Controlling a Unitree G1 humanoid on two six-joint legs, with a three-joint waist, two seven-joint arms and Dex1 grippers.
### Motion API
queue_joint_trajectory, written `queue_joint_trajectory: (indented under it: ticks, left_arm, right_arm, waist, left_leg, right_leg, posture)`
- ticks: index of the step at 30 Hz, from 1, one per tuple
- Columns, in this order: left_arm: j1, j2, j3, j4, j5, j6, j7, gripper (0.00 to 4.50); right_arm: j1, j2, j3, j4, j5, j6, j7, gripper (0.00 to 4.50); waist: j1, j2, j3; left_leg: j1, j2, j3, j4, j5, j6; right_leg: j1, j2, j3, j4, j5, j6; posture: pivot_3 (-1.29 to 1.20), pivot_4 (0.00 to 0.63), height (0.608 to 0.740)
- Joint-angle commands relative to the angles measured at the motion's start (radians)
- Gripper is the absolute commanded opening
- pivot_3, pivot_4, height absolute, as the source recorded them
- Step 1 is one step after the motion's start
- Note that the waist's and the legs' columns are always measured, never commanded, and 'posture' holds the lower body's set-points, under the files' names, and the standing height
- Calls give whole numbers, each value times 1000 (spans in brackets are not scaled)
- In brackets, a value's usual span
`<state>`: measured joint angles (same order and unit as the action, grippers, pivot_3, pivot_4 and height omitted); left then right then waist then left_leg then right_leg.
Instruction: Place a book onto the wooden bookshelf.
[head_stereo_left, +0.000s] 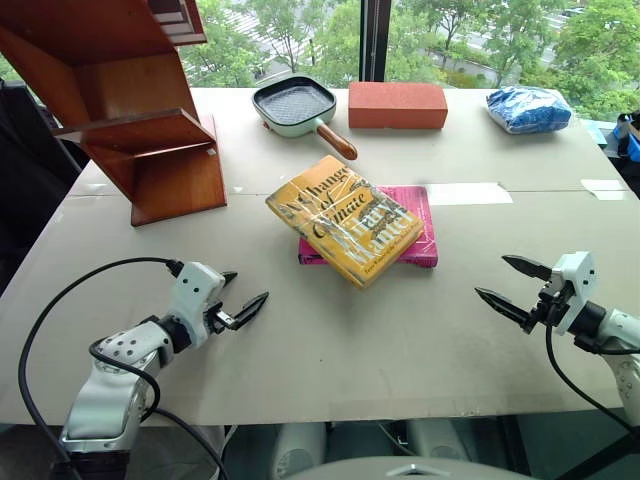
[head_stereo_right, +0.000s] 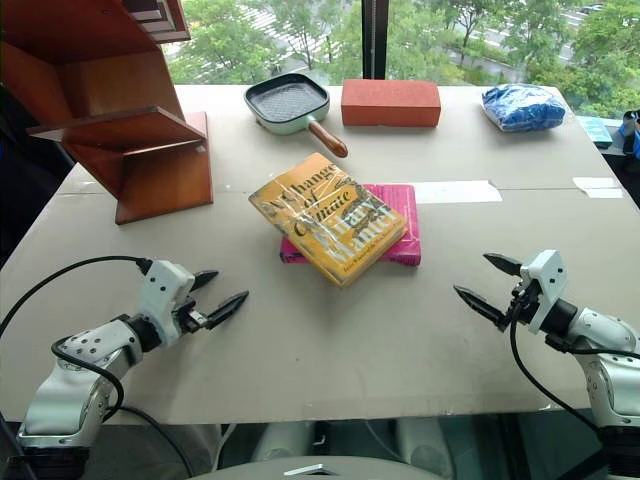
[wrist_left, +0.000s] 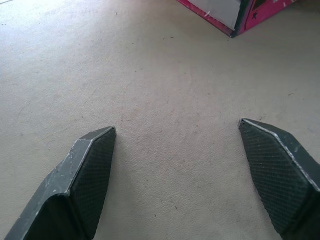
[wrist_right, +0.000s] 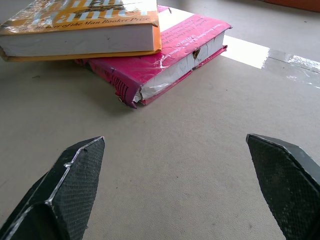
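Yellow-orange, the book (head_stereo_left: 344, 220) is laid askew atop the pink book (head_stereo_left: 416, 231) mid-desk (head_stereo_left: 300, 350), long axis diagonal, the wooden bookshelf (head_stereo_left: 130, 110) beyond-left. It is flanked by left gripper (head_stereo_left: 240, 297) and right gripper (head_stereo_left: 506, 283), both spread wide, empty, about equally near.

Landmark: the book (head_stereo_left: 343, 219), lying askew on top of the pink book (head_stereo_left: 412, 230), mid-table (head_stereo_left: 400, 340). Behind and far to its left, the wooden bookshelf (head_stereo_left: 140, 110). Directly behind, the pan (head_stereo_left: 298, 108), handle pointing toward the book. Behind and slightly right, the brick block (head_stereo_left: 397, 104); farther right, the bag (head_stereo_left: 527, 108). In front and to the left, the left gripper (head_stereo_left: 238, 297); in front and to the right, the right gripper (head_stereo_left: 511, 286).
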<state>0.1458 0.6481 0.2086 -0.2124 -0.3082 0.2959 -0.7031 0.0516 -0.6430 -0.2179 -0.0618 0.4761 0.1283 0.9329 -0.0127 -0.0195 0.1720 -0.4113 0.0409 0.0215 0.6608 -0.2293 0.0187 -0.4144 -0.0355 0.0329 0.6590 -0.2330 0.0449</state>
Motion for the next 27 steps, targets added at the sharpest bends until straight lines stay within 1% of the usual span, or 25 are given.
queue_joint_trajectory:
  ticks: [1,21,25,27]
  left_arm:
    - [17,-1,10,-20,-13,-1,-14,4048]
    - [-6,-12,1,-27,-37,20,-17,4048]
    - [-30,-42,14,-42,-80,69,2,4048]
    - [-50,-74,24,-60,-134,130,27,4048]
  right_arm:
    - [-8,-15,-33,-27,15,-3,10,4500]
    - [-11,-14,-33,-15,10,-12,23,4500]
    - [-12,-17,-35,-24,17,-10,31,4500]
    - [-11,-22,-35,-44,29,-5,42,4500]
  waist:
    - [0,0,0]
    - [1,0,0]
    - [3,0,0]
    - [3,0,0]
  left_leg:
    - [0,0,0,0,0,0]
    - [0,0,0,0,0,0]
    - [0,0,0,0,0,0]
    - [-1,0,-1,0,0,0]
  right_leg:
    - [0,0,0,0,0,0]
    - [0,0,0,0,0,0]
    - [0,0,0,0,0,0]
    - [0,0,-1,0,0,0]
  posture:
    - [0,150,740]
    - [0,150,740]
    - [0,150,740]
    - [0,150,740]
